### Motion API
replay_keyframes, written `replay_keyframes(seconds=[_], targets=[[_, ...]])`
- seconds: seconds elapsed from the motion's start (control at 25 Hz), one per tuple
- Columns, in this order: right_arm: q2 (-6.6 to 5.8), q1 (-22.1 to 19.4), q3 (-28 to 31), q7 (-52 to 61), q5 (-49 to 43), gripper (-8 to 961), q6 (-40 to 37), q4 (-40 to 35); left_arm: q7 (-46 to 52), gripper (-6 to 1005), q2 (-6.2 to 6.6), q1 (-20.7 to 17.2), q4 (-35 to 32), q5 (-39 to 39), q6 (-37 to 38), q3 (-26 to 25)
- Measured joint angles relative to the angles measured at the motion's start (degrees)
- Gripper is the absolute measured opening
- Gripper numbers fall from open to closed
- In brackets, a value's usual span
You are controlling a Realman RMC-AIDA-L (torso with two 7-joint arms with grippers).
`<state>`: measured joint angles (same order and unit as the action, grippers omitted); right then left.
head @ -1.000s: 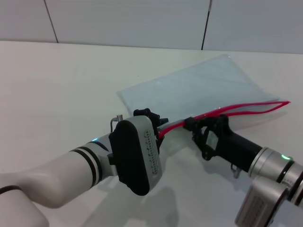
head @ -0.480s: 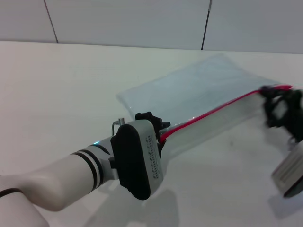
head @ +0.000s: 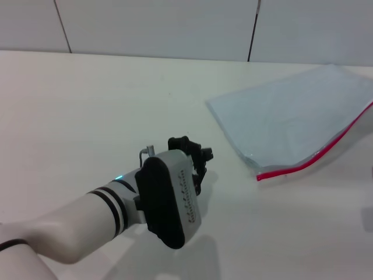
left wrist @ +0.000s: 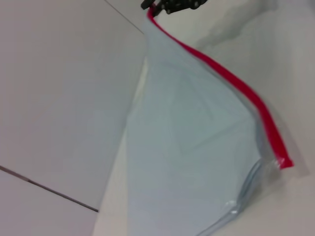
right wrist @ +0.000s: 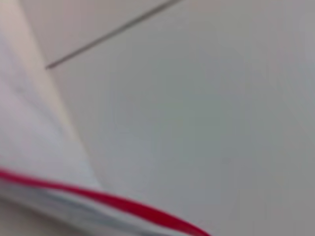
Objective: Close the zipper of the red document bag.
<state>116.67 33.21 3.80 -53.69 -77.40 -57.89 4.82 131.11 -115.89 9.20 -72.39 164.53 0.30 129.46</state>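
Note:
The red document bag [head: 291,116] lies at the right of the white table, its pale translucent sheet running off the right edge of the head view. Its zipper [head: 309,163] is the red strip along the near long edge. My left gripper [head: 197,153] hovers over bare table left of the bag's near corner, a gap apart and touching nothing. In the left wrist view the bag [left wrist: 187,147] stretches away, and my right gripper [left wrist: 172,5] sits at the far end of the zipper [left wrist: 236,83], shut on it. The right wrist view shows the zipper [right wrist: 123,204] close up.
The white table [head: 87,105] stretches wide to the left and front. A pale panelled wall [head: 175,26] with dark seams stands behind it.
The right gripper ran along the zipper to the right and left the head view. The bag slid right with it, out from the left gripper. The left arm stayed put.

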Motion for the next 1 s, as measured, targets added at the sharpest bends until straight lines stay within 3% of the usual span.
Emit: replay_keyframes(seconds=[0.16,0.28,0.4,0.6,0.68,0.72,0.76,1.0], targets=[[0.05,-0.5,0.0,0.5,2.8,201,-9.0,4.4,0.2,34,-0.14,-0.1,3.6,-2.5,-9.1,-0.2],[0.06,-1.5,0.0,3.2,3.4,290,-17.4,8.0,0.1,88,-0.12,-0.1,6.5,-6.8,-17.7,-0.4],[0.05,-2.4,-0.1,9.6,3.7,346,-25.2,10.4,0.2,141,-0.14,0.0,11.8,-13.1,-33.1,-0.4],[-0.03,-2.9,-2.4,28.2,3.0,439,-30.7,10.5,6.4,331,-0.33,2.4,23.3,-23.2,-59.5,2.1],[-0.13,-2.6,-4.9,36.7,2.7,476,-30.9,9.0,11.3,486,-0.36,4.1,27.5,-26.5,-67.1,2.8],[-0.14,-2.4,-6.5,41.2,2.2,598,-31.0,7.8,14.7,564,-0.39,5.1,30.2,-28.2,-71.1,3.2],[-0.15,-2.2,-7.7,45.0,1.7,721,-31.1,6.8,17.2,603,-0.45,6.1,32.6,-29.3,-73.7,3.4],[-0.35,-2.5,-10.5,57.9,-1.1,767,-29.4,2.0,27.6,801,-0.57,10.2,41.6,-37.3,-79.6,5.0]])
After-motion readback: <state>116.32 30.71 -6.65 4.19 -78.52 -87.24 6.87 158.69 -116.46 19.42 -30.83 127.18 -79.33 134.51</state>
